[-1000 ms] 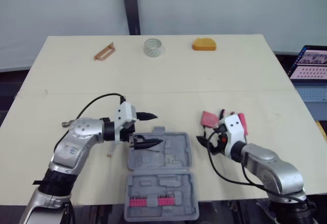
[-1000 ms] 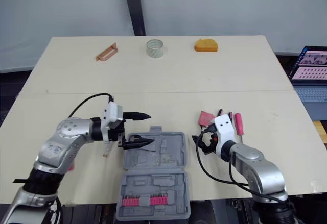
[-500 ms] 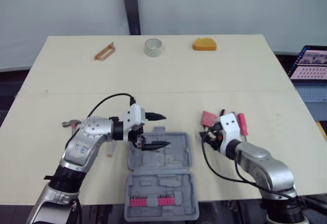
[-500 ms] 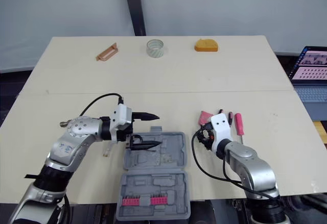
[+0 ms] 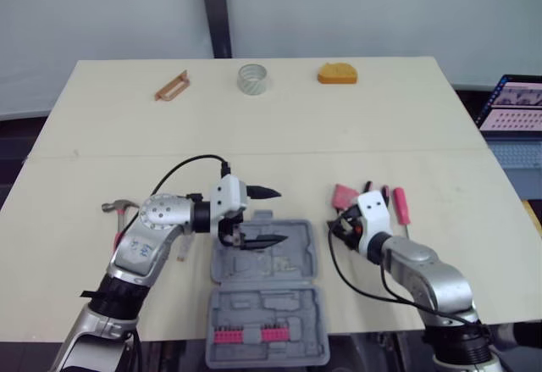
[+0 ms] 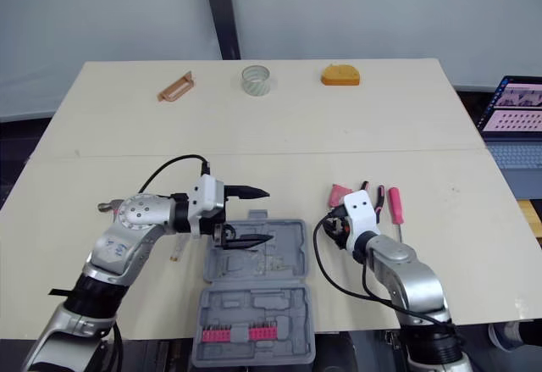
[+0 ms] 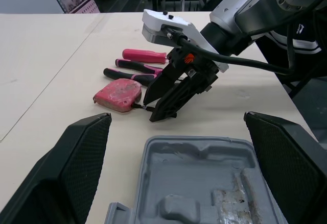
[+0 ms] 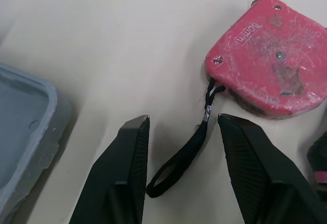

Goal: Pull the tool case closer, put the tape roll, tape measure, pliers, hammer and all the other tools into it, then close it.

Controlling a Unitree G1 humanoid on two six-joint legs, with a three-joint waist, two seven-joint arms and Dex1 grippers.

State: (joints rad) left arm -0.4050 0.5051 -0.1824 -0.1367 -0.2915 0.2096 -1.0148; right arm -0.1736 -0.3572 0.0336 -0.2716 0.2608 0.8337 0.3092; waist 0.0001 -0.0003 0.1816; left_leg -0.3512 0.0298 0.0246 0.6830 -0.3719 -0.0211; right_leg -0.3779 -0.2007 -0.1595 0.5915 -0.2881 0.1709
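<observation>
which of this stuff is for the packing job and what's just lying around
Job: grey tool case, tape roll, red tape measure, pliers, pink screwdriver, hammer.
Lying about: laptop; orange block and tan piece at the far edge, unclear if tools.

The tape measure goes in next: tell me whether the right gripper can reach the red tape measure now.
Probably yes: the open right gripper sits just short of the red tape measure, straddling its black strap, nothing between them.
</observation>
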